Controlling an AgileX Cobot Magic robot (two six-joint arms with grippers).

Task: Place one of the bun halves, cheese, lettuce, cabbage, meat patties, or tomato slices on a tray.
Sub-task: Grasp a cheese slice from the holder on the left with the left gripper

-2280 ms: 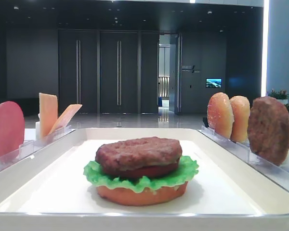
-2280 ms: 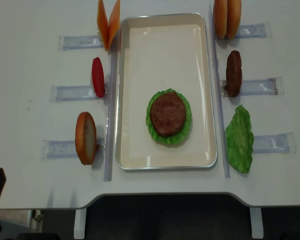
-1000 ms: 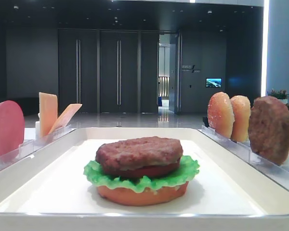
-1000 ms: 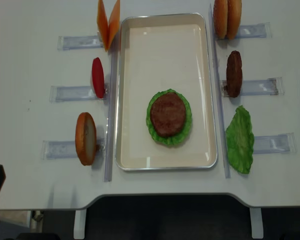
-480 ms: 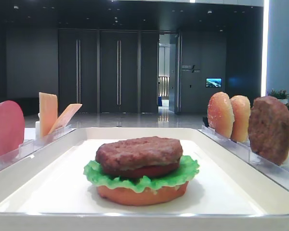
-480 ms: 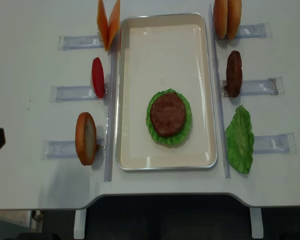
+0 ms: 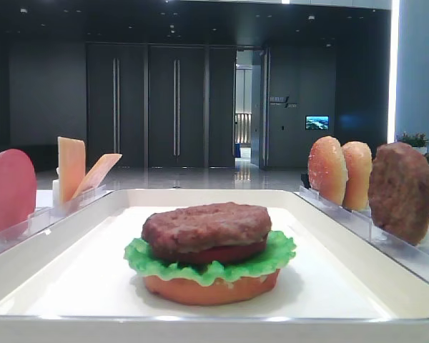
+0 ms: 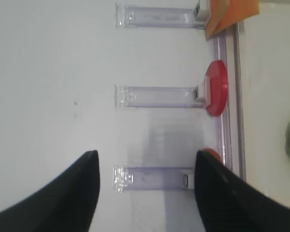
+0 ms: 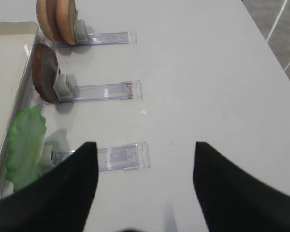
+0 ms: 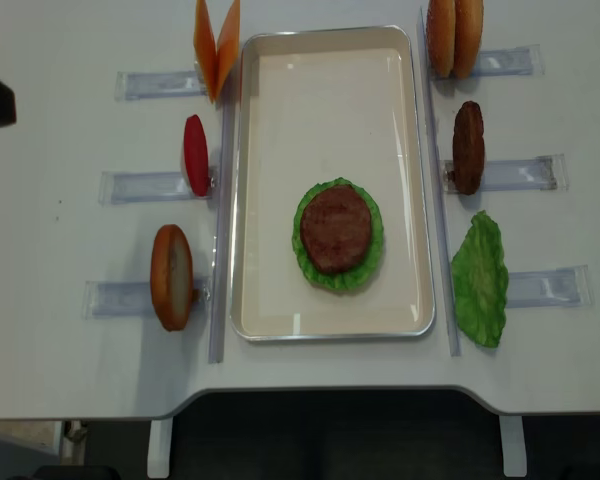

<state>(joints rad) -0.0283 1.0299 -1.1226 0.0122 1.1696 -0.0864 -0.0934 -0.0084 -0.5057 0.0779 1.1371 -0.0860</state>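
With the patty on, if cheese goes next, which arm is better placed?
Left, probably: the cheese stands left of the tray, and the open left gripper hangs over that side's racks.

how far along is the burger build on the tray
Partway: on the tray sits a stack of bun half, lettuce, tomato and meat patty. In hand: nothing; the left gripper and right gripper are open and empty. Left: the cheese, the racked bun halves, among others.
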